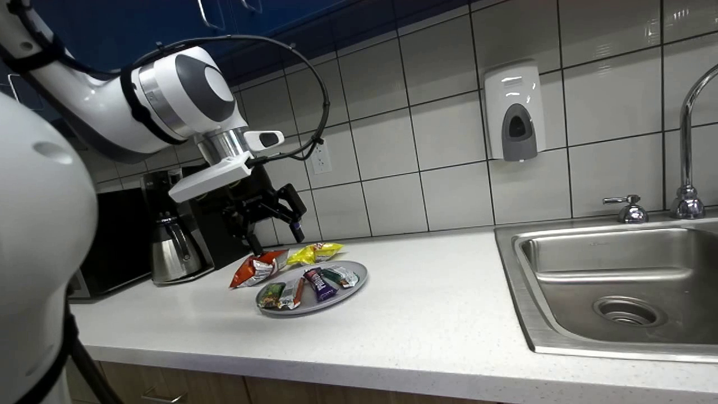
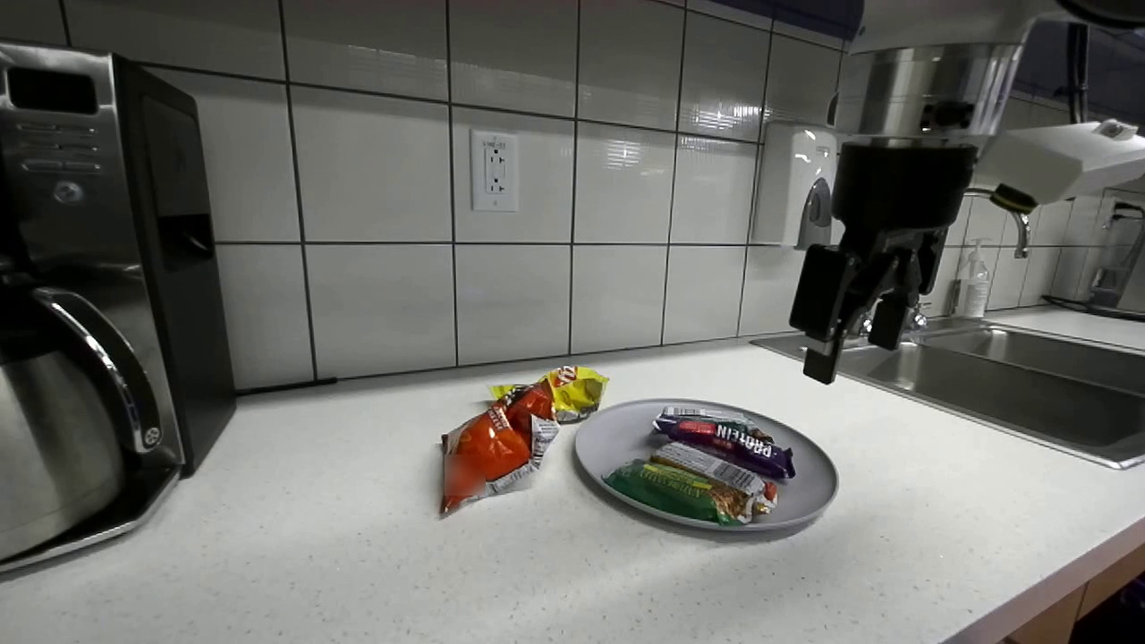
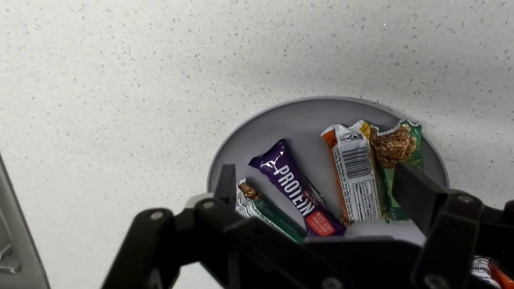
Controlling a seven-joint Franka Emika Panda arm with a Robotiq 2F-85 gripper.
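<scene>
My gripper [image 3: 315, 174] is open above a grey plate [image 3: 305, 120], its fingers wide apart with nothing between them. Below the gap lies a purple protein bar [image 3: 295, 186]. To its right in the wrist view are a barcoded bar with orange edges [image 3: 359, 180] and a green bar [image 3: 395, 148], partly behind a finger. A green-and-white bar [image 3: 277, 218] is half covered by the left side of the gripper. In both exterior views the gripper [image 2: 854, 351] hangs clear of the counter. Beside the plate sit a red-orange bag [image 2: 501, 438] and a yellow bag [image 2: 580, 394].
A coffee maker [image 2: 170, 268] with a steel carafe [image 1: 175, 249] stands at one end of the white counter [image 1: 437, 314]. At the other is a steel sink [image 1: 594, 269] with a faucet [image 1: 686, 140]. A soap dispenser [image 1: 516, 112] and an outlet [image 2: 495, 170] are on the tiled wall.
</scene>
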